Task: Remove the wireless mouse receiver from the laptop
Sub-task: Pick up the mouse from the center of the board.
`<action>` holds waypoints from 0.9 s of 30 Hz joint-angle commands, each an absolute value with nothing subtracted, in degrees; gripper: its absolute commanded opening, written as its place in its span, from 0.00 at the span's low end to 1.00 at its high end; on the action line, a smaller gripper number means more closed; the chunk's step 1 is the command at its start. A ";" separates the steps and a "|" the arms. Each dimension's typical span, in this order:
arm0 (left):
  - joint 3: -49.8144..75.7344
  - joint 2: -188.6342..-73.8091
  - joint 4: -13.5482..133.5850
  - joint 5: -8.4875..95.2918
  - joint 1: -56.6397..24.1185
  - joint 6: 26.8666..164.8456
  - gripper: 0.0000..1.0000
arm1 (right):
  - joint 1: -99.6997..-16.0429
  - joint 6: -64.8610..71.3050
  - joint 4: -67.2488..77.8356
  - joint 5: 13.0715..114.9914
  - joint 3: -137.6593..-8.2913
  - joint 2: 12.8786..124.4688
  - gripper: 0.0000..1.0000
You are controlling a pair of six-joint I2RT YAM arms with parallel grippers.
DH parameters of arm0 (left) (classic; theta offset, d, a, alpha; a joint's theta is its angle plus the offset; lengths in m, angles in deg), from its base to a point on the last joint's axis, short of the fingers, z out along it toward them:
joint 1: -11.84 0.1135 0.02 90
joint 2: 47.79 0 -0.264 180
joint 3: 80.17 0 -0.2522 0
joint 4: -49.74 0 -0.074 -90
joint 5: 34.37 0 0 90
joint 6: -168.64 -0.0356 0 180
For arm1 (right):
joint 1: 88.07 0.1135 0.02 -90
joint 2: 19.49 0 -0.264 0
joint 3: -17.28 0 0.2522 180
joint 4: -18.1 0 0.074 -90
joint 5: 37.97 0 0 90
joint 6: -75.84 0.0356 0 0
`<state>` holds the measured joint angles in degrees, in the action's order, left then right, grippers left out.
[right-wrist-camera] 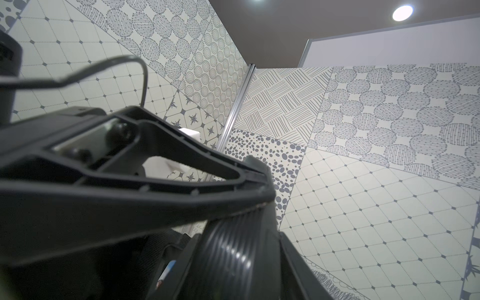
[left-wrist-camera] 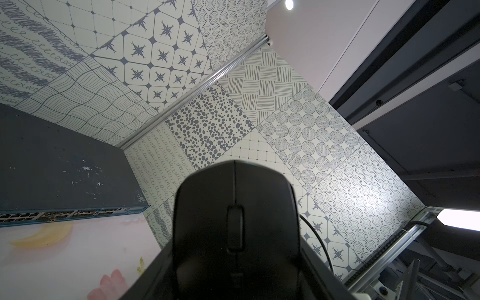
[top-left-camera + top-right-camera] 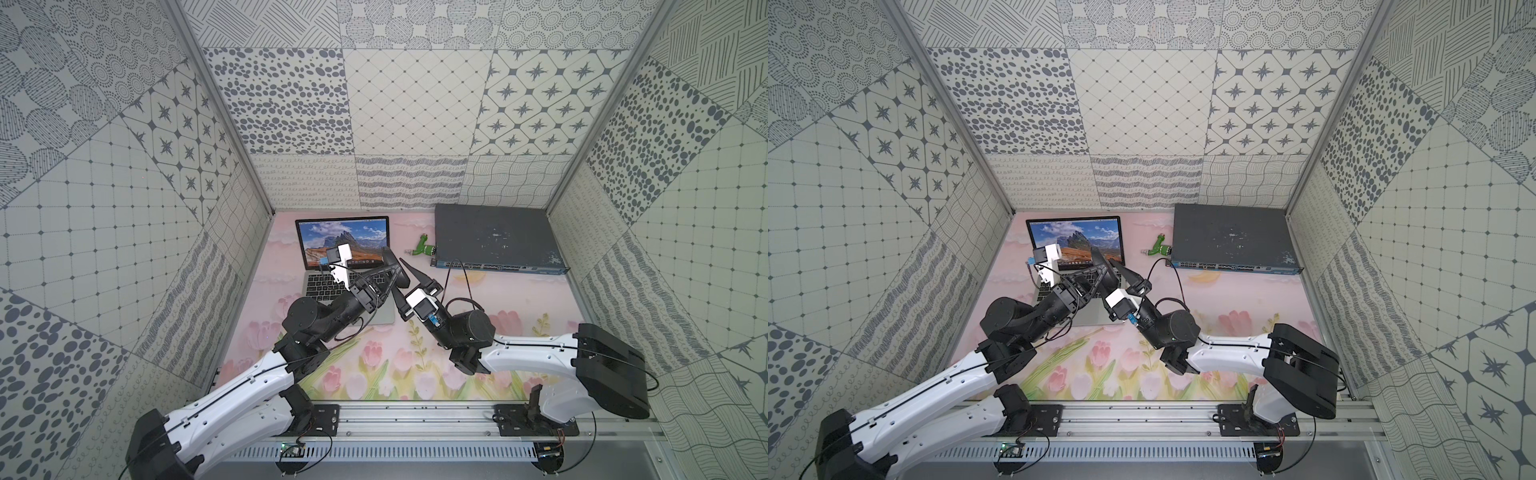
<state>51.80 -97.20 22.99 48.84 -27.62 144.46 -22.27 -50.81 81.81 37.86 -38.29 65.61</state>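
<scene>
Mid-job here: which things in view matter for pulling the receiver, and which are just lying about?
Job: laptop; black mouse, held aloft; the receiver itself, too small to spot here.
Lying about: grey network switch; green stick beside it.

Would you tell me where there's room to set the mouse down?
Free: mat in front of the network switch, and its tulip strip between left arm and right arm. Crowded: right of the laptop, where left gripper and right gripper meet.
</scene>
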 commanded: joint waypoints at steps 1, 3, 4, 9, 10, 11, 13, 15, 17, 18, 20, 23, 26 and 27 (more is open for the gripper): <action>51.86 -96.75 20.69 47.67 -27.62 144.99 0.48 | -22.68 -51.28 84.41 39.87 -39.38 65.49 0.39; 52.33 -96.74 20.66 48.21 -27.62 145.18 0.49 | -22.68 -51.64 84.36 40.22 -39.38 65.49 0.35; 52.45 -96.67 21.13 48.28 -27.62 145.08 0.50 | -22.68 -52.07 84.36 40.39 -39.25 65.56 0.32; 52.52 -95.82 25.03 48.80 -27.62 144.70 0.58 | -23.29 -52.42 84.36 41.30 -38.58 64.55 0.24; 52.58 -95.40 26.12 48.92 -27.62 144.45 0.63 | -23.60 -52.40 84.37 41.61 -38.34 64.27 0.23; 52.53 -94.79 27.55 49.18 -27.62 144.26 0.69 | -24.09 -52.27 84.37 41.95 -38.02 63.93 0.23; 52.28 -92.69 32.76 50.01 -27.62 143.53 0.76 | -25.65 -51.41 84.40 43.49 -36.73 63.06 0.19; 50.25 -89.54 42.83 51.29 -27.54 142.60 0.88 | -27.95 -49.72 84.01 45.94 -34.67 61.58 0.18; 45.83 -85.95 57.63 53.26 -27.45 140.51 0.92 | -30.09 -49.83 81.47 48.03 -32.95 59.24 0.17; 43.21 -84.18 65.11 54.99 -27.37 139.72 0.94 | -31.01 -50.88 79.09 49.34 -32.23 58.00 0.16; 36.21 -82.10 85.43 59.81 -27.15 139.53 0.97 | -32.76 -54.21 73.50 51.87 -30.94 55.66 0.16; 25.20 -81.45 109.46 63.71 -27.01 138.78 0.97 | -33.14 -64.75 60.55 54.25 -30.23 52.06 0.18; 19.24 -82.73 119.17 59.67 -27.01 136.87 0.95 | -32.79 -70.11 51.86 56.75 -28.73 48.00 0.22; 18.29 -83.12 118.57 56.24 -27.01 132.95 0.95 | -32.37 -71.24 49.69 58.13 -28.07 46.37 0.24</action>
<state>26.21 -82.69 80.36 57.13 -27.25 141.22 -33.03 -63.09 60.04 53.29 -29.83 49.98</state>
